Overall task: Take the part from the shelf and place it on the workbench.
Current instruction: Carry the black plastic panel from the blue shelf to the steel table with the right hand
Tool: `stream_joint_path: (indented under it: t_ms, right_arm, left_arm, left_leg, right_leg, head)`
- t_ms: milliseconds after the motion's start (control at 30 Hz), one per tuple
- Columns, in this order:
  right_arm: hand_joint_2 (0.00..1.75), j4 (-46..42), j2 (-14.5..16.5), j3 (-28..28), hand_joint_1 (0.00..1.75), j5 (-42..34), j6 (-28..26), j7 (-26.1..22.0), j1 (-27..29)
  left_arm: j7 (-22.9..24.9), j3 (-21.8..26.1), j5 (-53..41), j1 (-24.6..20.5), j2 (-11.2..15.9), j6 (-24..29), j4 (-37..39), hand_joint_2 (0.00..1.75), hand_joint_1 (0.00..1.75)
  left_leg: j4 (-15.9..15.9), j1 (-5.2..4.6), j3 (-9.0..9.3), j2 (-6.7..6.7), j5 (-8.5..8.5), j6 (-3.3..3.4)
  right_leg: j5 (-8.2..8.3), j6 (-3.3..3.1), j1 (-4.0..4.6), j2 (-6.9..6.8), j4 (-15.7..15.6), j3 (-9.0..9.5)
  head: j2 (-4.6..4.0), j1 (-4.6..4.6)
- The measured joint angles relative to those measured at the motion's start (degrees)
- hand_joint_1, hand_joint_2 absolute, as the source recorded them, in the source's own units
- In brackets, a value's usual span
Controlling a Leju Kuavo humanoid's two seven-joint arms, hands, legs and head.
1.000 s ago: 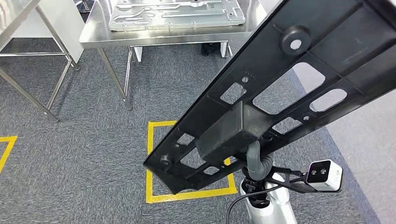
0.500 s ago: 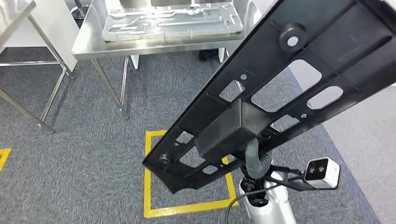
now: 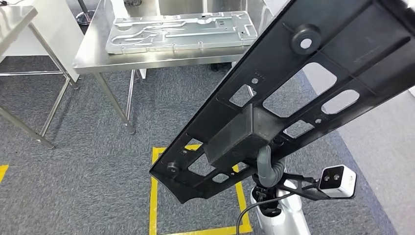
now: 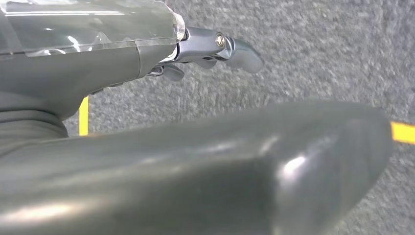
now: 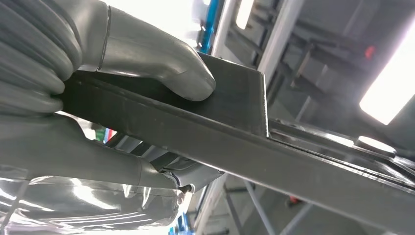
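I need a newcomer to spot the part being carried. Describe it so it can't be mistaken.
Start at the steel workbench at the top of the head view, where a silver metal panel lies flat. Nearer the camera, above the yellow floor square, the right robot hand grips a long black plastic frame. Unlike the panel, it is black, held aloft and tilted.

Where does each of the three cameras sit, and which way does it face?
Head view: high on the body, facing forward and down at carpet, the steel workbench and the black part; right arm below.
Left wrist view: behind the left hand, facing carpet.
Right wrist view: behind the right hand gripping the part.
Shared: head and right wrist views show the part.
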Motion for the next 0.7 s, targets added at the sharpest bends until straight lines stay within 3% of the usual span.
stream_joint_path:
  t_ms: [33,100,200,233,267,300,367,433,567,633,700]
  right_arm:
    - [1.75,0.0,0.0,0.0,1.75,0.0,-0.1,0.0,0.0]
    - [1.75,0.0,0.0,0.0,1.75,0.0,-0.3,0.0,-0.2]
    - [1.75,0.1,0.0,0.0,1.75,0.0,-0.4,0.0,-0.2]
    - [1.75,0.2,0.0,0.0,1.75,0.0,-0.5,0.0,-0.1]
    - [1.75,0.3,0.0,0.0,1.75,0.0,-0.5,0.0,-0.1]
    - [1.75,0.3,0.0,0.0,1.75,0.0,-0.5,0.0,-0.1]
    - [1.75,0.4,0.0,0.0,1.75,0.0,-0.5,0.0,-0.2]
    - [1.75,0.5,0.0,0.0,1.75,0.0,-0.5,0.0,-0.2]
    - [1.75,0.6,0.0,0.0,1.75,0.0,-0.5,0.0,-0.3]
    - [1.75,0.6,0.0,0.0,1.75,0.2,-0.6,0.0,-0.5]
    - [1.75,0.8,-0.2,0.1,1.75,0.9,-1.2,0.0,-0.6]
  left_arm:
    - [0.0,0.0,0.0,0.0,0.0,0.0,0.0,0.0,0.0]
    - [0.0,0.0,-0.1,-0.2,0.0,-0.1,0.0,0.0,0.0]
    - [0.0,0.0,-0.1,-0.3,0.0,-0.1,0.0,0.0,0.0]
    - [0.0,0.0,-0.1,-0.2,0.0,-0.1,0.0,0.0,0.0]
    - [0.0,0.1,-0.1,0.0,0.0,-0.1,0.0,0.0,0.0]
    - [0.0,0.1,-0.1,0.0,0.0,-0.1,0.0,0.0,0.0]
    - [0.0,0.2,-0.2,0.1,0.1,-0.1,0.0,0.0,0.0]
    - [0.0,0.3,-0.2,0.2,0.2,-0.1,0.0,0.0,0.0]
    - [0.0,0.4,-0.2,0.2,0.3,-0.1,0.0,0.0,0.0]
    - [0.0,0.4,-0.2,0.1,0.2,-0.1,0.0,0.0,0.0]
    - [0.0,0.4,-0.3,0.0,0.1,-0.2,0.0,0.0,0.0]
  left_leg:
    - [0.8,0.07,0.0,0.01,0.1,-0.31]
    - [5.0,0.24,-2.13,0.06,-0.32,-0.66]
    - [15.6,0.3,-9.5,0.09,-4.59,-1.03]
    - [17.3,0.27,-11.38,0.08,-5.84,-1.0]
    - [16.8,0.22,-12.17,0.09,-5.77,-0.78]
    - [14.3,0.1,-12.0,0.09,-4.19,-0.39]
    - [6.8,-0.44,-10.22,0.0,1.48,0.79]
    - [2.4,-0.98,-8.93,-0.21,4.14,1.63]
    - [0.7,-0.68,-6.79,-0.34,4.64,2.63]
    - [0.3,-0.42,-5.63,-0.24,4.44,2.88]
    - [0.2,-0.32,-5.09,-0.23,3.78,2.92]
  right_leg:
    - [-0.04,-0.46,-0.04,0.08,-0.2,0.54]
    - [-0.45,-1.21,-0.04,0.11,-0.5,1.62]
    - [-1.66,-1.8,0.23,0.16,-0.6,2.81]
    - [-2.15,-1.9,0.39,0.24,-0.6,3.33]
    - [-2.63,-1.96,0.55,0.33,-0.6,3.94]
    - [-3.12,-1.99,0.75,0.4,-0.6,4.63]
    - [-4.12,-1.93,1.06,0.41,-0.6,5.95]
    - [-4.95,-1.5,1.15,0.61,-0.7,6.68]
    - [-5.14,-0.08,1.2,0.83,1.6,7.02]
    - [-6.86,0.63,0.98,0.73,6.5,4.22]
    - [-9.75,1.39,0.44,0.65,13.3,-0.86]
  head:
    - [0.0,0.01]
    - [0.0,-0.01]
    - [0.0,-0.02]
    - [0.0,-0.02]
    - [0.0,-0.02]
    - [0.0,-0.02]
    - [0.0,-0.01]
    - [0.0,-0.02]
    - [0.0,-0.01]
    - [0.0,-0.01]
    - [0.0,-0.02]
